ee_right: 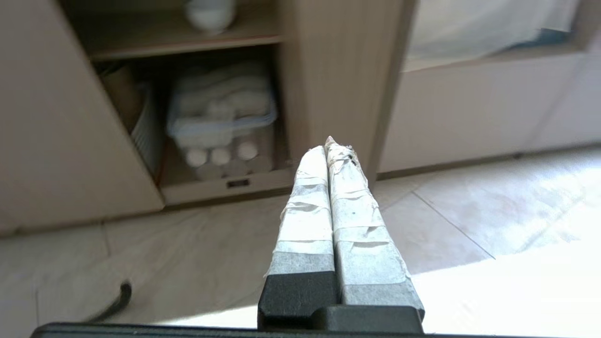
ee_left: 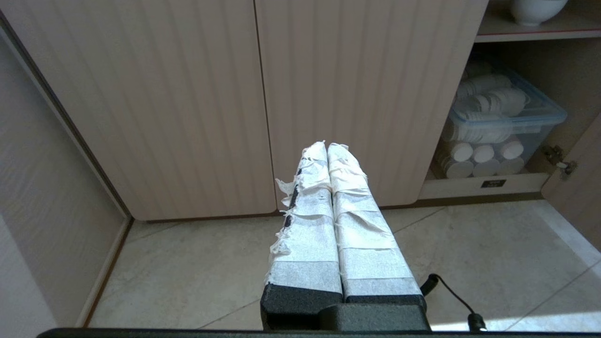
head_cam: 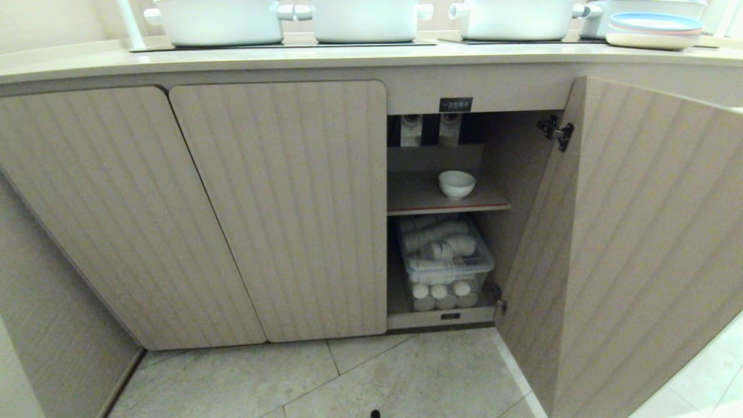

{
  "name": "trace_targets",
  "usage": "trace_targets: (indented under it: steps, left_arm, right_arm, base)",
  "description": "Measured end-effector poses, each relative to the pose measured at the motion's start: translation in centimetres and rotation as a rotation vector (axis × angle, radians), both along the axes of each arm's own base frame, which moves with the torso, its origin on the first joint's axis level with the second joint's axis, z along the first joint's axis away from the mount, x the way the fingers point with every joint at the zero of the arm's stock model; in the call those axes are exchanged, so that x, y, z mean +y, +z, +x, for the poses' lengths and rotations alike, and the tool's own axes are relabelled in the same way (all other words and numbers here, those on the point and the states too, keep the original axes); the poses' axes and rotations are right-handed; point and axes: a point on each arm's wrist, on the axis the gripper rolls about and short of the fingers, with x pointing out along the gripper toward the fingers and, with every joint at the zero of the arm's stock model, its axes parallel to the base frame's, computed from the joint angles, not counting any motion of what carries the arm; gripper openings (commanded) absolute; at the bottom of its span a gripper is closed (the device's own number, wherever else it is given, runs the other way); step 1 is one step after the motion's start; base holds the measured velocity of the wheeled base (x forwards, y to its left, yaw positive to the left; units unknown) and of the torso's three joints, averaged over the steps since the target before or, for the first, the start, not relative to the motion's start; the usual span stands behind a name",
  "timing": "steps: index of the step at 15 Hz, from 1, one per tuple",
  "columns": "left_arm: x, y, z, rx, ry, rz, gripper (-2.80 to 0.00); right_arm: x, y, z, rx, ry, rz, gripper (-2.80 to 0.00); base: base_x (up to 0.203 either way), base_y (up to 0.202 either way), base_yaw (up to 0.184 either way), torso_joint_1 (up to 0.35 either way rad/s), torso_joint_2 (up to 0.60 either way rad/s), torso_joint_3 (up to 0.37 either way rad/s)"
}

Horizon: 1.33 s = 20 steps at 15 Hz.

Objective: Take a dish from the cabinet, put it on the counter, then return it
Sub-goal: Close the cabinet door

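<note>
The dish (head_cam: 457, 184), a small white bowl, stands on the red-edged upper shelf (head_cam: 426, 204) inside the open cabinet (head_cam: 441, 220), under a small black label (head_cam: 455, 104). The bowl also shows in the left wrist view (ee_left: 536, 9) and in the right wrist view (ee_right: 210, 14). The counter (head_cam: 348, 58) runs along the top. My left gripper (ee_left: 327, 145) is shut and empty, low over the floor before the closed doors. My right gripper (ee_right: 327, 145) is also shut and empty, over the floor in front of the open compartment. Neither arm shows in the head view.
The cabinet door (head_cam: 633, 244) stands swung open at the right. A clear plastic bin (head_cam: 444, 255) of white cups fills the lower shelf. White pots (head_cam: 363, 20) and stacked plates (head_cam: 655, 29) sit on the counter. Closed fluted doors (head_cam: 278, 209) lie to the left.
</note>
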Motion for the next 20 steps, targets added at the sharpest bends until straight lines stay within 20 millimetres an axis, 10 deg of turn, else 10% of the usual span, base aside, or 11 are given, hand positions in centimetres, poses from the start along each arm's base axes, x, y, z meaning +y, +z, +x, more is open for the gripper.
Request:
trace_targets:
  steps: [12, 20]
  left_arm:
    - [0.0, 0.0, 0.0, 0.000, 0.000, 0.000, -2.80]
    - [0.0, 0.0, 0.0, 0.000, 0.000, 0.000, -2.80]
  right_arm:
    - [-1.9, 12.4, 5.7, 0.001, -0.542, 0.030, -2.80]
    - [-4.9, 16.4, 7.9, -0.027, -0.614, 0.016, -2.80]
  base:
    - [0.000, 0.000, 0.000, 0.000, 0.00, 0.000]
    - [0.000, 0.000, 0.000, 0.000, 0.00, 0.000]
